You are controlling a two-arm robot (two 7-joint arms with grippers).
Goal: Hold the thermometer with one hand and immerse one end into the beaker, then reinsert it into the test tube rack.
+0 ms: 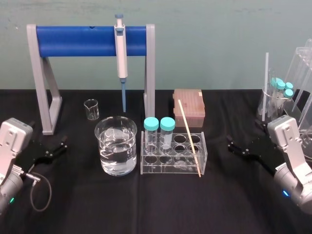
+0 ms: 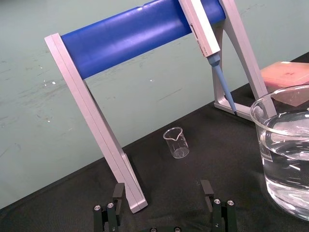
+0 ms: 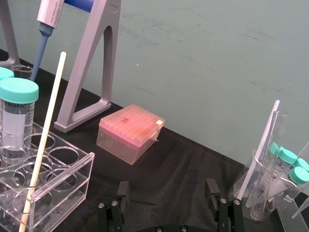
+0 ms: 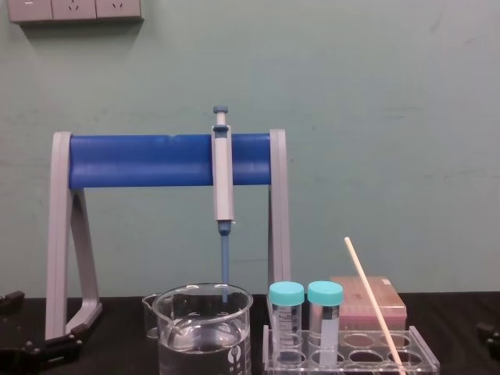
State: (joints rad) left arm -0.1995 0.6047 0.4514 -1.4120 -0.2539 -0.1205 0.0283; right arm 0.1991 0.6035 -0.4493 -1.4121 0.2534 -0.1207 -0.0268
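The test tube rack [image 1: 174, 153] stands at centre, the part-filled beaker [image 1: 116, 145] just beside it at nine o'clock, the thermometer [image 1: 189, 138] leaning in its four o'clock corner hole. The left gripper [image 1: 59, 145], at nine o'clock, and right gripper [image 1: 234, 147], at three, both gape wide, holding nothing.

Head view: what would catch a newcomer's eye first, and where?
A blue-barred stand rises at the back, a pipette hanging from it. In front stand a large beaker of clear liquid and, to its right, a clear rack holding two teal-capped tubes and a leaning thermometer. The left gripper and right gripper lie open at either side.
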